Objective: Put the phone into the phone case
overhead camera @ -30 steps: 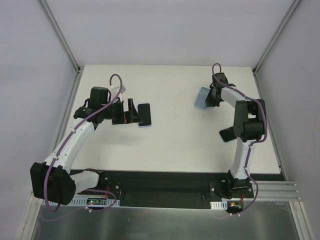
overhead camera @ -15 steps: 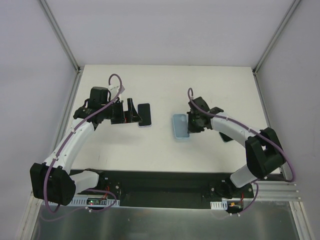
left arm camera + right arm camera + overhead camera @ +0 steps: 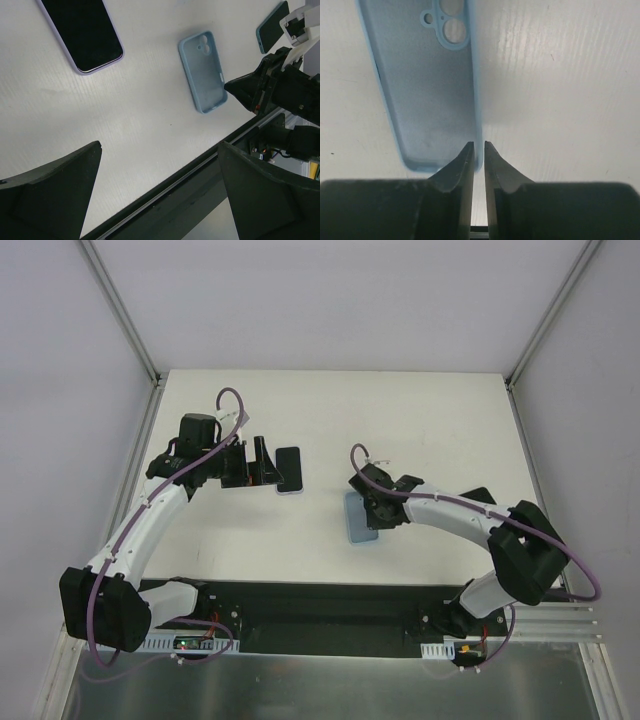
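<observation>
The phone (image 3: 289,470) lies screen-up on the table, black with a thin lavender edge; it also shows in the left wrist view (image 3: 82,32). My left gripper (image 3: 256,464) is open and empty just left of the phone, its jaws wide apart in the left wrist view (image 3: 160,200). The phone case (image 3: 357,519) is a light blue shell, hollow side up, with its camera cut-out at the far end (image 3: 420,85). My right gripper (image 3: 478,150) is shut on the case's right rim near its near corner, low over the table. I cannot tell whether the case touches the table.
A dark slab with a light blue rim (image 3: 272,32) lies to the right, behind the right arm. The black base rail (image 3: 330,600) runs along the table's near edge. Grey walls close in the left, back and right sides.
My right arm has carried the phone case from the far right of the table leftward and nearer, to the middle front. The left arm and the phone have not moved.
</observation>
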